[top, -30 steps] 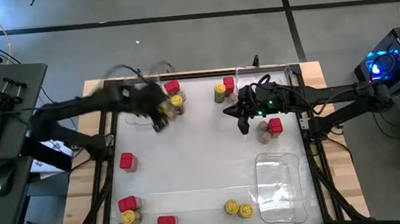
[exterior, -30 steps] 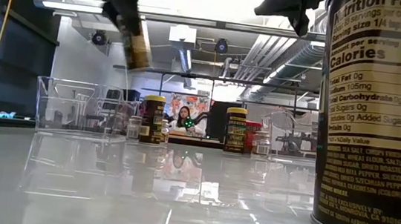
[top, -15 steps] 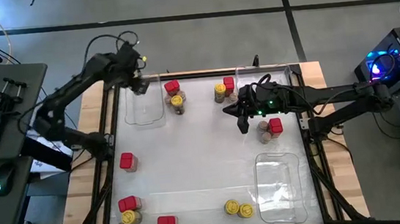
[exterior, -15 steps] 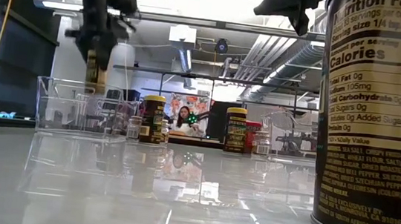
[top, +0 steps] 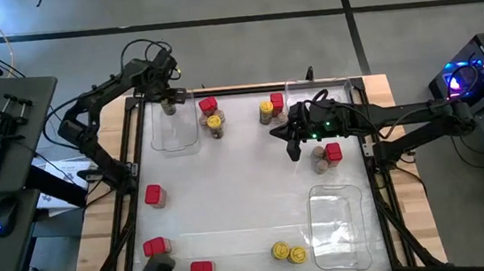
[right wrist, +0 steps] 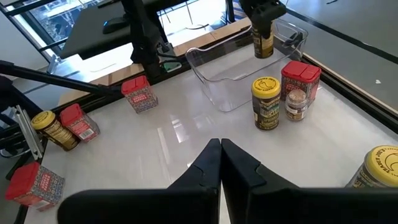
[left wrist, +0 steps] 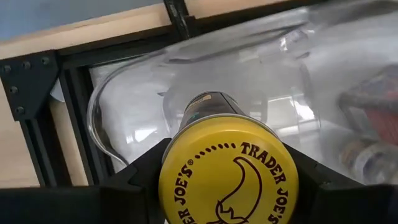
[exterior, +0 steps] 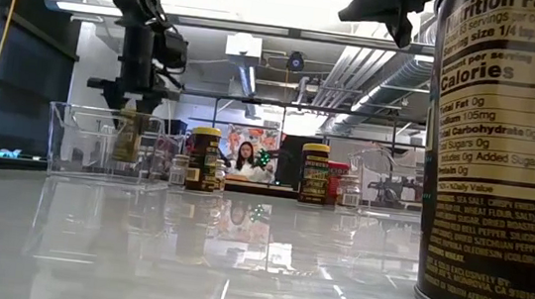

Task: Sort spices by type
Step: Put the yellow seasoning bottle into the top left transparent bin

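A yellow-lidded spice jar (left wrist: 227,177) hangs upright in my left gripper (top: 167,100), over the far end of the clear tray (top: 176,135) at the table's far left. In the low view the jar (exterior: 127,137) sits low within the tray's walls. My right gripper (top: 294,151) is shut, holds nothing, and hovers right of the table's middle. Loose on the table stand a red box (top: 208,106) with a yellow-lidded jar (top: 214,123), and another such pair (top: 270,108). My left gripper pinches the jar at its yellow lid (left wrist: 171,186), one finger on each side of the lid. The fingers (left wrist: 140,180) come from above, pointing down. The jar hangs upright below them, its base inside the tray; whether it touches the tray floor I cannot tell.
A brown-lidded jar (top: 320,155) and a red box (top: 333,152) stand under my right arm. Red boxes (top: 152,195) (top: 154,246) (top: 201,269) and two yellow-lidded jars (top: 289,253) sit toward the near edge. Clear trays stand far right (top: 344,86) and near right (top: 337,224).
My left gripper has swung from beside the red box and yellow jar toward the table's far left corner, then sunk over the clear tray. The jar it carries was tilted and high; now it hangs upright, low within the tray walls.
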You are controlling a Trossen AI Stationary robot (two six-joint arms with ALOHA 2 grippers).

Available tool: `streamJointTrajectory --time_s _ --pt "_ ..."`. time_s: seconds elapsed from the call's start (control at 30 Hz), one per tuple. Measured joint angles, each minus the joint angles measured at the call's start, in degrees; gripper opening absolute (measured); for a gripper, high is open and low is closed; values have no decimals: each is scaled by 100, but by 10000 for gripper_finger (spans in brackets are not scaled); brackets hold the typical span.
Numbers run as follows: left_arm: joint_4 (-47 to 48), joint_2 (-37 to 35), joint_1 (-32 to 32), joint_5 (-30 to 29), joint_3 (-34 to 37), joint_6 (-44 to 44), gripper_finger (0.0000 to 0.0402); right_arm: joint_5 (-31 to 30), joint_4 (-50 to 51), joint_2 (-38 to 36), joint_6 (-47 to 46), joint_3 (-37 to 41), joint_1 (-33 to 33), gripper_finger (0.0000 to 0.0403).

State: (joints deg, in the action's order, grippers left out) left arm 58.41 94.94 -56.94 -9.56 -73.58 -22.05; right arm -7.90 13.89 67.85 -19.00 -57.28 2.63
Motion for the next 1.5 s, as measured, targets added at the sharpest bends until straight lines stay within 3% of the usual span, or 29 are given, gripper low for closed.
streamJointTrajectory --time_s 0.23,0.43,0.73,1.13,1.5 --pt "-254 37 -223 55 0 -696 189 2 1 0 -15 0 0 0" --pt "-245 37 -260 49 0 -780 189 2 2 0 -2 0 0 0" --pt "-248 37 -261 41 0 -791 254 2 2 0 0 0 0 0" --pt "-287 -32 -281 165 0 -765 256 3 4 0 0 0 0 0" --pt "-479 -711 -547 114 0 -661 256 4 4 0 2 0 2 0"
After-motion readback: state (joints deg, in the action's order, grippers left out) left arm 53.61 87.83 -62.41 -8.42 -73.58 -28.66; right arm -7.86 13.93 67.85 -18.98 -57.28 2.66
